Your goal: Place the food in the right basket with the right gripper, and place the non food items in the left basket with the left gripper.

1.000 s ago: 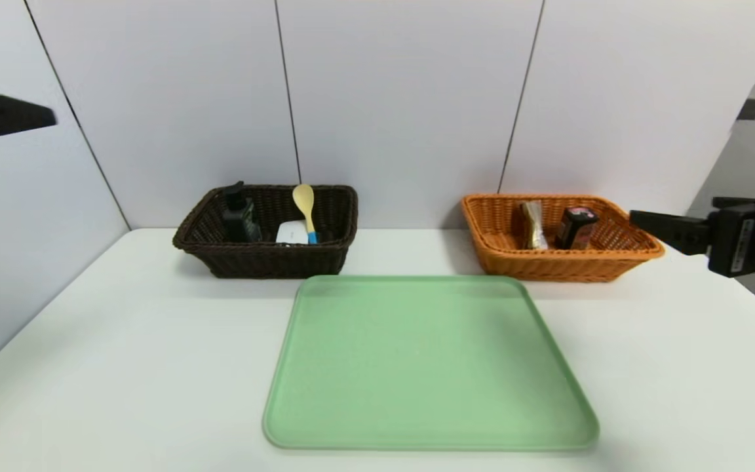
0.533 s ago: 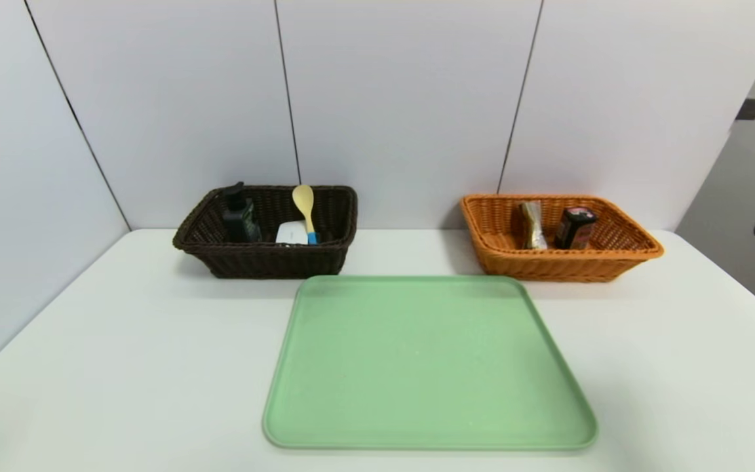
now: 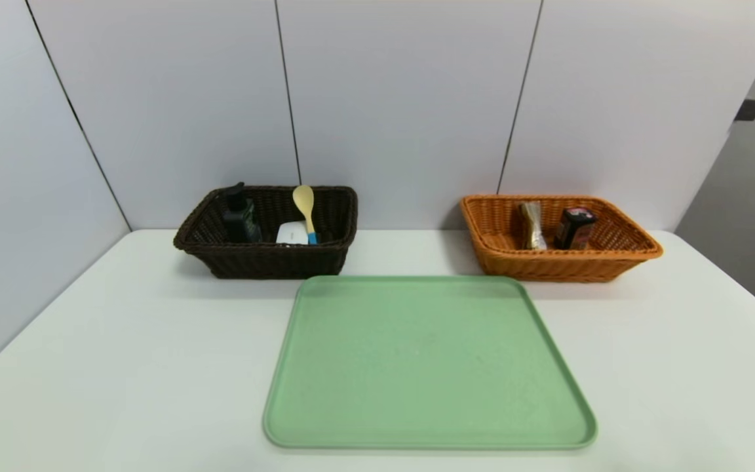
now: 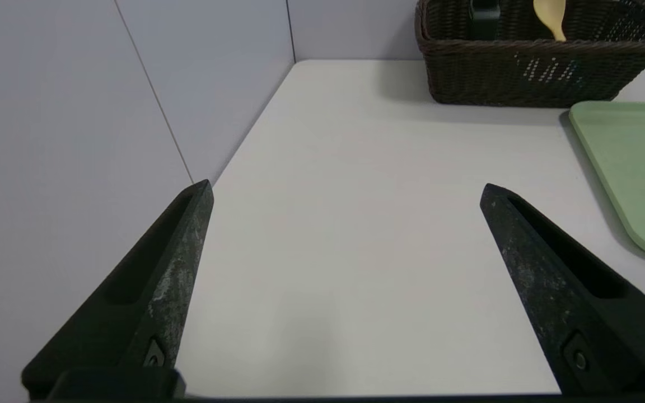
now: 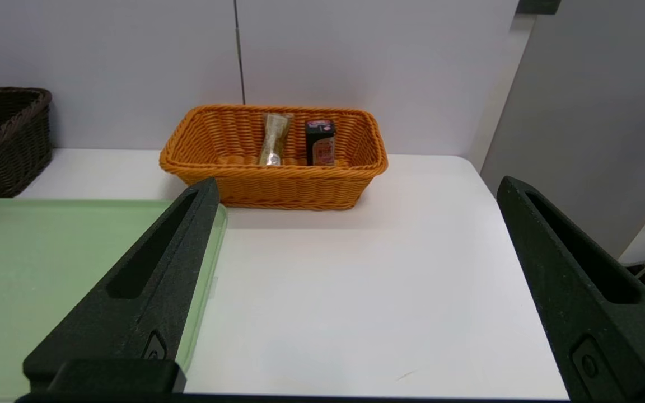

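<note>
Change since a second ago: both arms have left the head view. The left arm then showed at the upper left edge and the right arm beside the orange basket; now neither appears there.

Left claw [image 4: 345, 187]: fingers spread wide, nothing between them. It hangs well up over the bare bench [image 4: 356, 224] on the robot's left, well short of the left basket [image 4: 541, 78].

Right claw [image 5: 356, 187]: fingers spread wide, empty. It hangs over the bench at the near right, with the right basket [image 5: 272, 187] ahead of it and well apart.

Left basket contents: the black bottle [image 3: 240, 216] stands at the left end, the white case [image 3: 292, 233] lies on the floor, and the yellow spoon [image 3: 305, 200] with its blue handle leans up beside the case.

Right basket contents: the snack packet [image 3: 533, 225] and the dark box [image 3: 574, 227] with the pink top stand side by side inside the orange basket [image 3: 561, 265].

Green tray [image 3: 426, 360]: it lies in the bench centre between and in front of the baskets, with nothing on it.

Baskets and items: unchanged in position across the last second.

Task status (judgement): every named item is already in its correct basket, and both claws are withdrawn and unloaded. The sorting appears complete; the arms appear to be returning to a rest pose.

Remaining action (judgement): none evident on the bench.
</note>
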Controlling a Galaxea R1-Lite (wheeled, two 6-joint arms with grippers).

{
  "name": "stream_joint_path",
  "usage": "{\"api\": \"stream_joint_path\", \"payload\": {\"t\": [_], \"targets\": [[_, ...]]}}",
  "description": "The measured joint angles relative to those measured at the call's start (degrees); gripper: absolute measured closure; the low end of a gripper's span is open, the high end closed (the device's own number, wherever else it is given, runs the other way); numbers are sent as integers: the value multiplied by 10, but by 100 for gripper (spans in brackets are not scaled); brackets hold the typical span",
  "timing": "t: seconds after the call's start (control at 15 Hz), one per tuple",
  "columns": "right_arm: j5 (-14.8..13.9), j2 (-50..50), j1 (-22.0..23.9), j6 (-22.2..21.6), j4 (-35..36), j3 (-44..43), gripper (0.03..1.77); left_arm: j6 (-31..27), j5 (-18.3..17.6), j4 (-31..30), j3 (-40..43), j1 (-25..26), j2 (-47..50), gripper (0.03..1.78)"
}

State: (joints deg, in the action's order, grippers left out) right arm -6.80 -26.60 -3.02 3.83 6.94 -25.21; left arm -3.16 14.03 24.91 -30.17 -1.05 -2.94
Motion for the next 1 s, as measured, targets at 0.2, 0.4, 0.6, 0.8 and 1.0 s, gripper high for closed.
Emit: {"api": "stream_joint_path", "payload": {"t": [0.2,0.4,0.6,0.8,1.0], "targets": [[5,98,12,23,-62,24,9,-6,-9,-14,13,1,24,12],[5,197,27,46,-104,55,9,-5,-28,-17,24,1,30,12],[11,248,31,66,-36,122,9,-7,-39,-99,79,2,31,12],[36,262,32,94,88,218,9,-44,-42,-246,191,1,31,12],[79,267,32,98,67,248,9,-78,-59,-375,283,1,31,12]]}}
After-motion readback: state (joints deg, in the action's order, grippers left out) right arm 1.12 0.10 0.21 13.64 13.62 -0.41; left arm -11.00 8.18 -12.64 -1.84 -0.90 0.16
